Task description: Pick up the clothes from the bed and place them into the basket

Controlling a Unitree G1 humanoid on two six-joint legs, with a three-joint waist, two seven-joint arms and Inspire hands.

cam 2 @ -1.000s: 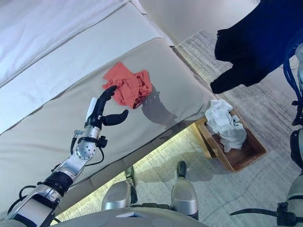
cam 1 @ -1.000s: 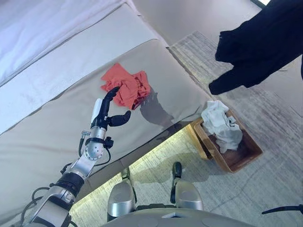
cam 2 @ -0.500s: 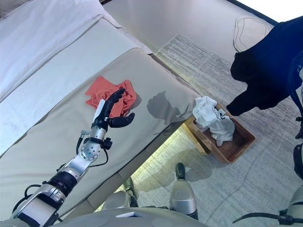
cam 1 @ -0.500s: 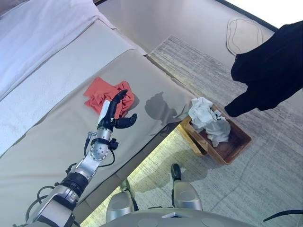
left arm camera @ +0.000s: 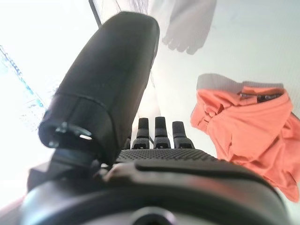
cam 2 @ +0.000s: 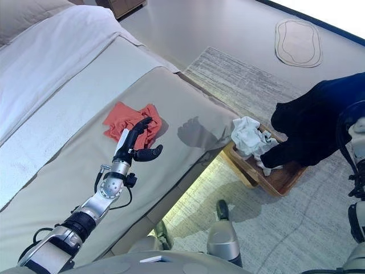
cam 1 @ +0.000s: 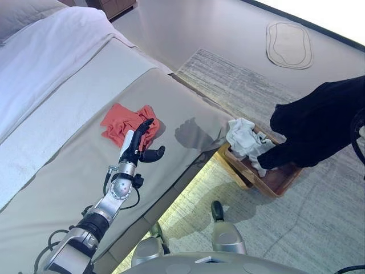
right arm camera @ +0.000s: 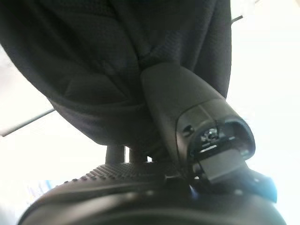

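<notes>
- The eye views take in the whole scene: the bed [cam 1: 68, 131] fills the left of the frame, a wooden basket [cam 1: 272, 184] stands on the rug [cam 1: 319, 217] at centre right, and a white cloth [cam 1: 244, 138] lies heaped in the basket's near-bed end.
- An orange garment [cam 1: 124, 121] lies crumpled on the beige cover, left of centre. The left wrist view shows it closer, with a collar and folds that the eye views do not resolve.
- The left hand [cam 1: 138, 147] hovers over the lower right edge of the orange garment, fingers straight and spread from the thumb, holding nothing. In its wrist view the fingers [left arm camera: 160, 131] point toward the bedcover, and the garment lies just beside them.
- A black garment [cam 1: 319, 131] hangs at the right of the frame, its lower end drooping onto the basket's far end.
- Only the right wrist view shows the right hand [right arm camera: 187, 112]: its thumb presses into the black cloth, which drapes over it, and the fingers are curled into the fabric, gripping it.
</notes>
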